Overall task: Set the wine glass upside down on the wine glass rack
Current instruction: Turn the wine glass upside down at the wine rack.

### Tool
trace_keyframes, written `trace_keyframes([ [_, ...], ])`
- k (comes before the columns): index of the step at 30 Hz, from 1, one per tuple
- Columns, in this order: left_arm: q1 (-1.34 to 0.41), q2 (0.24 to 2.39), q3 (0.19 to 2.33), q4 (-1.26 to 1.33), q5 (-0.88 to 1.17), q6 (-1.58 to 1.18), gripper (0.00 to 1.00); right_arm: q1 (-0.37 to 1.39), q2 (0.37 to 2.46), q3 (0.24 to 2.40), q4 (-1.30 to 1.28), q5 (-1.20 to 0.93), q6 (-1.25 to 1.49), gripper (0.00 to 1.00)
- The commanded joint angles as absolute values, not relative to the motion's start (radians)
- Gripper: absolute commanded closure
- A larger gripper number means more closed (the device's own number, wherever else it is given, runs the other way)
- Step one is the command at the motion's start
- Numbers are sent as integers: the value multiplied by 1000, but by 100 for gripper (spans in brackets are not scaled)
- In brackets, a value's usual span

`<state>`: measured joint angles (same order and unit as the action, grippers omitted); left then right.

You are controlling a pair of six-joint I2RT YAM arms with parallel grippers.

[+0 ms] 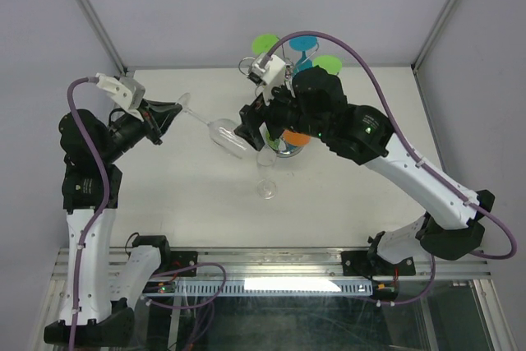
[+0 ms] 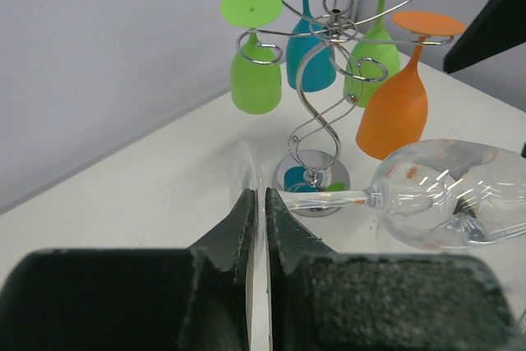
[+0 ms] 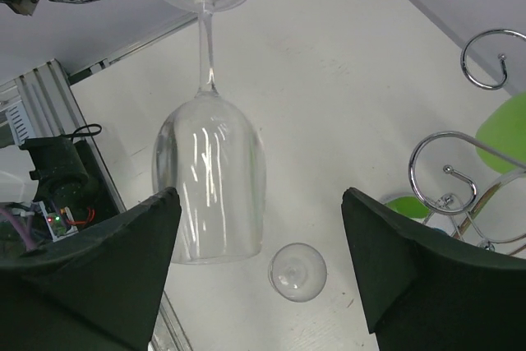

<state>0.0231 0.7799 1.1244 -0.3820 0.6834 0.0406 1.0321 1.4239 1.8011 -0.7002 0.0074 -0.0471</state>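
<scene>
A clear wine glass (image 1: 228, 137) hangs in the air above the table, tipped on its side. My left gripper (image 1: 168, 117) is shut on its round foot (image 2: 245, 177), and the stem (image 2: 329, 199) runs out to the bowl (image 2: 452, 195). My right gripper (image 3: 259, 236) stands open beside that bowl (image 3: 209, 178), its fingers (image 3: 90, 269) clear of the glass. The chrome wine glass rack (image 2: 329, 80) stands behind, with green, blue and orange glasses hanging upside down from its scroll arms (image 3: 485, 59). In the top view my right arm hides most of the rack (image 1: 246, 64).
A second clear glass (image 1: 265, 177) stands on the white table (image 1: 164, 203) just in front of the rack, right below my right gripper; it also shows from above in the right wrist view (image 3: 297, 271). An orange glass (image 2: 394, 113) hangs nearest the held bowl.
</scene>
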Motion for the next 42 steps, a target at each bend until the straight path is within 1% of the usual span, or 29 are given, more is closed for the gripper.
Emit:
trace_keyframes([
  [1, 1, 785, 1206, -383, 759, 102, 100, 972, 1427, 1869, -757, -137, -2, 20],
  [8, -18, 807, 1232, -384, 790, 116, 100, 917, 1413, 1862, -772, -253, 41, 23],
  [13, -70, 848, 1264, -383, 745, 132, 100, 898, 1394, 1846, -767, -249, 50, 24],
  [17, -155, 890, 1287, -383, 685, 160, 100, 885, 1378, 1824, -756, -243, 59, 24],
  [22, -269, 917, 1294, -384, 619, 197, 100, 875, 1366, 1806, -756, -249, 67, 28],
  [30, -414, 973, 1362, -438, 590, 283, 100, 864, 1352, 1775, -734, -284, 45, 32],
  [35, -551, 1023, 1407, -485, 533, 354, 100, 864, 1286, 1664, -629, -299, -10, 33],
  [39, -638, 1055, 1436, -514, 500, 411, 100, 864, 1215, 1563, -533, -303, -38, 37],
  [42, -673, 1074, 1459, -543, 492, 457, 100, 864, 1173, 1527, -514, -293, -61, 40],
])
